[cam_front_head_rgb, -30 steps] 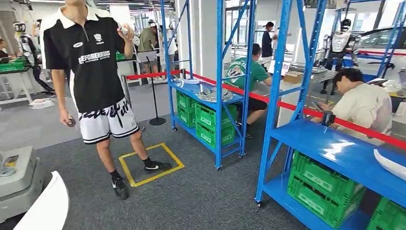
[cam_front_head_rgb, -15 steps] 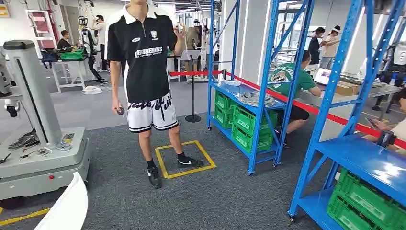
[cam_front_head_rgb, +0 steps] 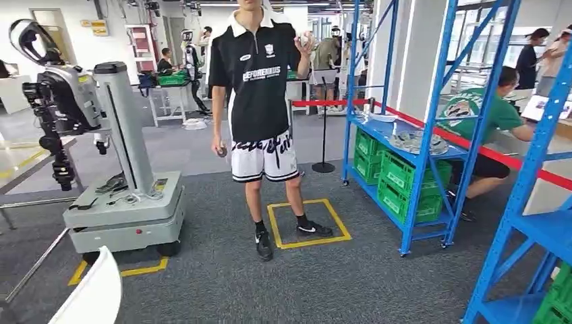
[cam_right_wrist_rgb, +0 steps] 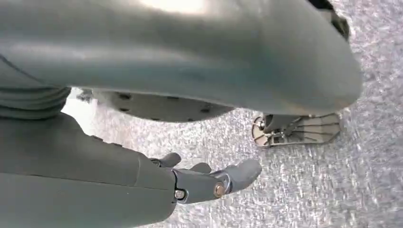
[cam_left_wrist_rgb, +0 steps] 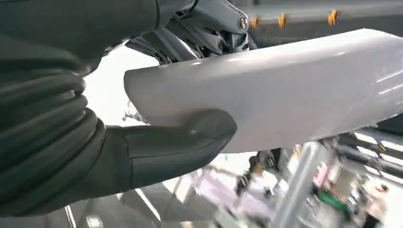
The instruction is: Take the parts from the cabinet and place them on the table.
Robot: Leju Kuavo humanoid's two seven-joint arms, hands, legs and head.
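Note:
My left hand (cam_left_wrist_rgb: pixel 142 152) grips a long white curved part (cam_left_wrist_rgb: pixel 285 90), its thumb pressed on the part's face. The same white part (cam_front_head_rgb: pixel 94 290) rises into the lower left corner of the head view. My right hand (cam_right_wrist_rgb: pixel 204 183) hangs above grey carpet, fingers apart, holding nothing. Two blue shelf racks stand to the right: a far rack (cam_front_head_rgb: pixel 421 145) with grey metal parts (cam_front_head_rgb: pixel 415 140) on its shelf, and a near rack (cam_front_head_rgb: pixel 526 223) at the right edge.
A person (cam_front_head_rgb: pixel 260 101) in a black shirt stands straight ahead beside a yellow floor square (cam_front_head_rgb: pixel 307 223). A grey wheeled robot base with a column (cam_front_head_rgb: pixel 125 202) stands to the left. Green crates (cam_front_head_rgb: pixel 405 182) fill the far rack's lower shelves. A person sits behind the red barrier.
The camera has swung left: racks and person slid to the right of the picture, and the wheeled robot base came further into view. The white part stays in my left hand.

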